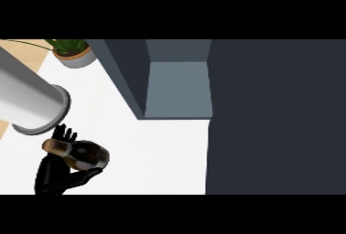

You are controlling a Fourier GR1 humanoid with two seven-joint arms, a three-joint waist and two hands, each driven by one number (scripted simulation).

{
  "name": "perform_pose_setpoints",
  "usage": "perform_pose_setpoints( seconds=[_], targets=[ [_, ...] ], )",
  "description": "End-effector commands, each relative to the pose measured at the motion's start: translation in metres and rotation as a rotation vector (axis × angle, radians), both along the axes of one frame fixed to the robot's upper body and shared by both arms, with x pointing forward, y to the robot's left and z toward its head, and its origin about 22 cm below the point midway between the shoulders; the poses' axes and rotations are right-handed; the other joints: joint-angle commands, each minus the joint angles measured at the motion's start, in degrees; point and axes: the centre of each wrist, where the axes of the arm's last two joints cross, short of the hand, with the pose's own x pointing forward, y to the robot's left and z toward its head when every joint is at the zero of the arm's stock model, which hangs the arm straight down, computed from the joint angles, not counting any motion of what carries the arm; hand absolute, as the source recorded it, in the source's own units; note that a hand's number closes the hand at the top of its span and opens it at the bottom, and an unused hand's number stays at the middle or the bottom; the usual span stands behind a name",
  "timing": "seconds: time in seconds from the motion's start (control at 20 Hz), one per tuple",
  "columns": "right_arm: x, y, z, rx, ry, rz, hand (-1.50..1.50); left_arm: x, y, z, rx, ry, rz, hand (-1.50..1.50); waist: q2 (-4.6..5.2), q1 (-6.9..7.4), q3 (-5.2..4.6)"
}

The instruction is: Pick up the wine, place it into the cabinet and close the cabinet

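Note:
A dark wine bottle (89,155) with a tan neck shows at the lower left, lifted and tilted, its neck pointing left. My left hand (57,176) is shut on it, with fingers (65,134) behind the neck and the thumb under the body. A grey cylinder stands at the left, close to the view. The dark blue-grey cabinet (270,114) fills the right side. Its open compartment (177,89) lies up and to the right of the bottle, apart from it. My right hand does not show.
A potted plant (73,52) stands at the back left on the white counter (155,155). A dark slanted panel (118,75) of the cabinet borders the open compartment on its left.

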Motion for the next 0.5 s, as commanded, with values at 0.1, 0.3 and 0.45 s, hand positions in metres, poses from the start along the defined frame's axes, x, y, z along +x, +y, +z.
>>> perform_pose_setpoints(
  seconds=[0.1, 0.3, 0.45],
  targets=[
    [-0.029, 0.006, 0.022, 0.022, -0.068, 0.035, -1.5, 0.017, -0.005, -0.012, -0.016, -0.022, -0.015, -1.5, 0.03, 0.0, -0.03],
    [-0.049, -0.007, 0.023, 0.014, -0.078, 0.023, -1.5, 0.008, -0.001, -0.007, -0.058, -0.042, 0.015, -1.5, -0.13, -0.36, 0.02],
    [-0.038, 0.0, 0.021, 0.023, -0.064, 0.022, -1.5, 0.016, -0.023, -0.015, -0.094, -0.06, -0.064, 1.5, -0.04, -0.09, -0.01]
  ],
)
